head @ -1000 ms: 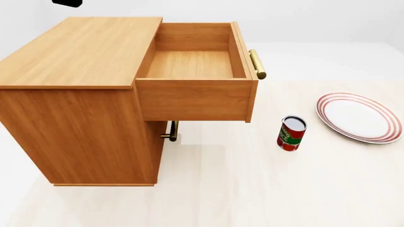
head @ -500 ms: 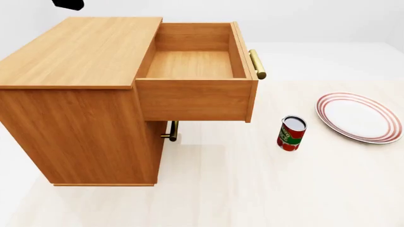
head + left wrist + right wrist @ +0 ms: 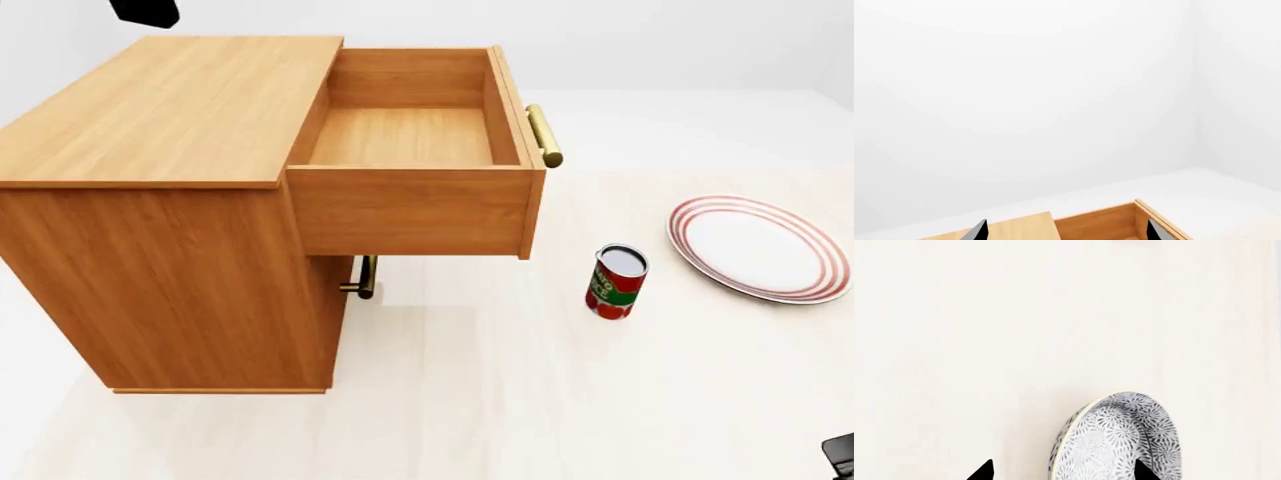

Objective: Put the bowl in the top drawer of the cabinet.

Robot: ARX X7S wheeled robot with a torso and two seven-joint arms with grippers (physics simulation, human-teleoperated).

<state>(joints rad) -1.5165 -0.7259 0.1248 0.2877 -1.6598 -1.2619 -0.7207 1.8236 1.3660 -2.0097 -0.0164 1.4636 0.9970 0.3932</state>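
In the right wrist view the bowl (image 3: 1121, 440), white with a fine dark blue-grey pattern, lies on the pale table. My right gripper (image 3: 1062, 471) is open. The bowl sits partly between its two black fingertips (image 3: 981, 471), nearer one side, and no contact shows. The bowl does not show in the head view. The orange-brown cabinet (image 3: 160, 150) stands at the left, its top drawer (image 3: 407, 135) pulled out and empty. My left gripper (image 3: 1066, 231) is open, high above the cabinet top (image 3: 1021, 227) and the drawer (image 3: 1101, 225), with nothing between its fingers.
A red and green can (image 3: 615, 282) stands upright to the right of the cabinet. A flat white plate with red rim rings (image 3: 761, 247) lies further right. The lower drawer's small brass handle (image 3: 360, 280) sticks out beneath the open drawer. The brass bar handle (image 3: 543, 135) faces right.
In the head view a black part of my right arm has appeared at the bottom right corner. The black part of my left arm at the top left has shifted slightly.
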